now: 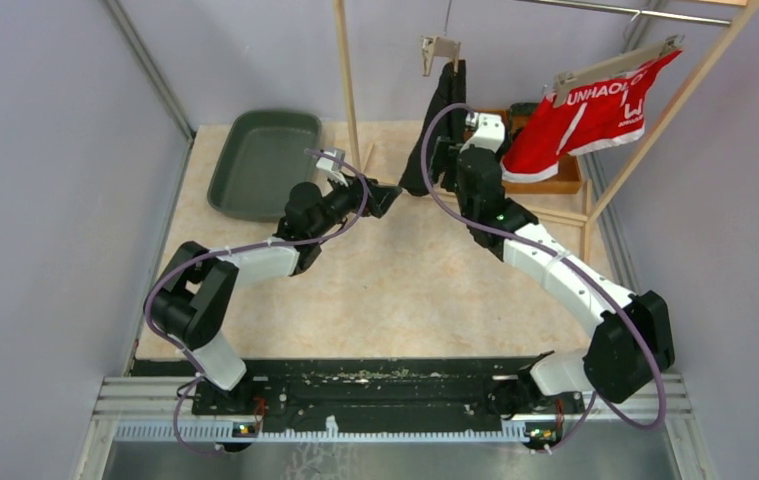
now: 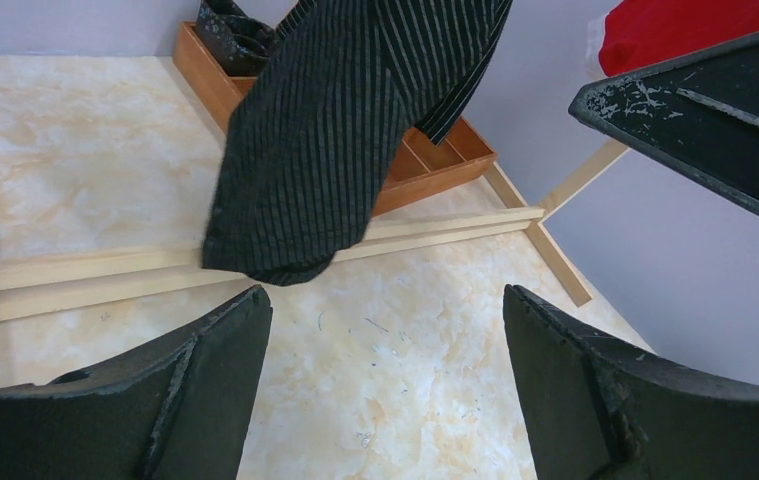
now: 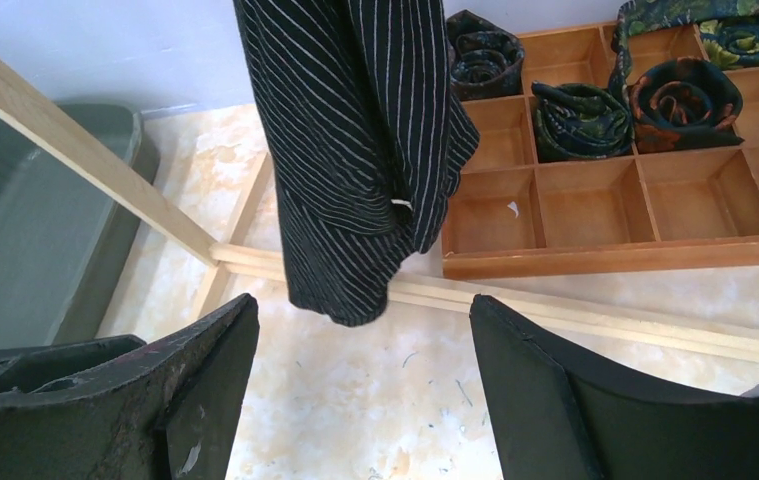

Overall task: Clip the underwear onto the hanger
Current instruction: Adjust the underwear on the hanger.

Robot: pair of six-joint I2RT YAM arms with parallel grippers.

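Overhead, I watch the striped underwear (image 1: 439, 125) hang from the hanger (image 1: 440, 48), my left gripper (image 2: 385, 300) and right gripper (image 3: 365, 305) both spread wide, empty.

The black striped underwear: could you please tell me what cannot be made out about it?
Top view: whether the clip bites the underwear; too small.
Both wrist views: its upper edge, cut off by the frame.
Top view: part of its lower half, behind the right arm.
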